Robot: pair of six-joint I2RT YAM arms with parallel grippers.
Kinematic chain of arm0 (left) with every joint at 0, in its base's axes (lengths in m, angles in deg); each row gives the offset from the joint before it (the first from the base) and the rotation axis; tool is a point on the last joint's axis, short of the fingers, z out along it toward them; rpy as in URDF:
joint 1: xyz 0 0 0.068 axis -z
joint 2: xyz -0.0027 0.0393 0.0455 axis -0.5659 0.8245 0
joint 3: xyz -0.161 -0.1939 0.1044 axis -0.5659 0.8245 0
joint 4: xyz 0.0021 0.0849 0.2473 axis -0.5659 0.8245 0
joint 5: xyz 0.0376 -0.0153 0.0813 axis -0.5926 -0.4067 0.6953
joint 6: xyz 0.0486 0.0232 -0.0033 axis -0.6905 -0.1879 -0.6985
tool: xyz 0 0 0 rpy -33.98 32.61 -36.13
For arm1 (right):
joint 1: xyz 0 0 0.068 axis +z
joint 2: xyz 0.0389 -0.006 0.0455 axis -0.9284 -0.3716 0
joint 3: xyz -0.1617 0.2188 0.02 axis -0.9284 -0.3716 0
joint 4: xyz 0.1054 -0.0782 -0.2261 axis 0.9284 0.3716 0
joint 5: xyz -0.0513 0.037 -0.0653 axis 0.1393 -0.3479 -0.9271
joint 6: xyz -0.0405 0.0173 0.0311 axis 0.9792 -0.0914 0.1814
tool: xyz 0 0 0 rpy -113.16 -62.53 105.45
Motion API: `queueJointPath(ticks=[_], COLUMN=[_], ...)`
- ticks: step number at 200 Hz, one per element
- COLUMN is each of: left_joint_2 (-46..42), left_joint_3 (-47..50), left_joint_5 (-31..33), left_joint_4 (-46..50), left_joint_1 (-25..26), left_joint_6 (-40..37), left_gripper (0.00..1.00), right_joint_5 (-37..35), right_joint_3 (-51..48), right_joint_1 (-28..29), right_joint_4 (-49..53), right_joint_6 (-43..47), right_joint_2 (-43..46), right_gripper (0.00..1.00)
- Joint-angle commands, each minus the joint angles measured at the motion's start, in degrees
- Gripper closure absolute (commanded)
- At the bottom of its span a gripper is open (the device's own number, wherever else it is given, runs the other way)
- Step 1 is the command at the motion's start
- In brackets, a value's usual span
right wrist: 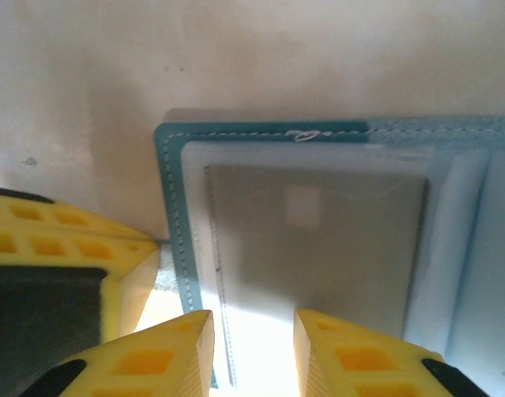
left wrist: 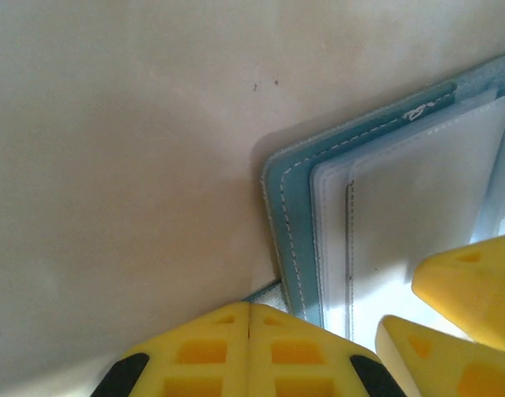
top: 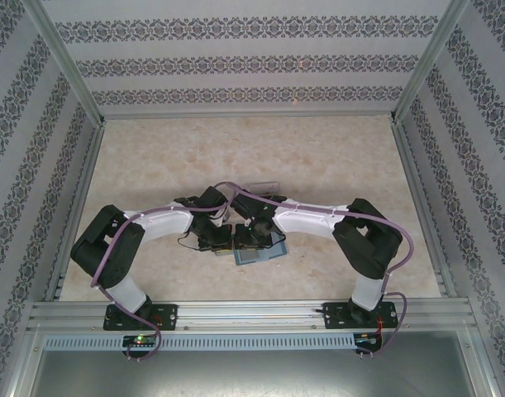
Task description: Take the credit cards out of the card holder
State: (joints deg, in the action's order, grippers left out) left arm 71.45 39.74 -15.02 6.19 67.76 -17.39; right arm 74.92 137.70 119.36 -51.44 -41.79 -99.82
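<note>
Both claws crowd the opened card holder (right wrist: 171, 198) lying flat on the table (left wrist: 111, 165): the left gripper (left wrist: 249, 321), fingers pressed together, touches its outer corner, while the right gripper (right wrist: 252, 331), fingers spread apart, sits over the near edge of the pocket (right wrist: 196, 215) holding a grey credit card (right wrist: 343, 248).

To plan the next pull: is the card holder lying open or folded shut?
Open. The card holder lies spread flat, pale inner pockets facing up, a grey card showing through one.
</note>
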Motion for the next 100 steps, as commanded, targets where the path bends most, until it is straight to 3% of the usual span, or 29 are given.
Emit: queueJointPath(ticks=[1,44,100], left_joint_2=[-0.32,-0.7,-1.05], left_joint_3=[1.98,2.77,3.27], left_joint_5=[0.48,0.04,-0.6], left_joint_4=[1.97,1.53,1.4], left_joint_1=[-0.34,-1.02,-1.65], left_joint_6=[-1.94,-2.34,-2.56], left_gripper=[1.0,1.0,1.0], right_joint_5=[-2.82,-8.63,-14.39], right_joint_3=[0.91,3.35,7.92], right_joint_1=[0.54,1.16,2.67], right_joint_4=[2.09,9.32,16.79], right_joint_6=[-0.47,1.27,2.39], right_joint_2=[-1.55,-2.14,-3.93], right_gripper=[0.67,0.57,0.53])
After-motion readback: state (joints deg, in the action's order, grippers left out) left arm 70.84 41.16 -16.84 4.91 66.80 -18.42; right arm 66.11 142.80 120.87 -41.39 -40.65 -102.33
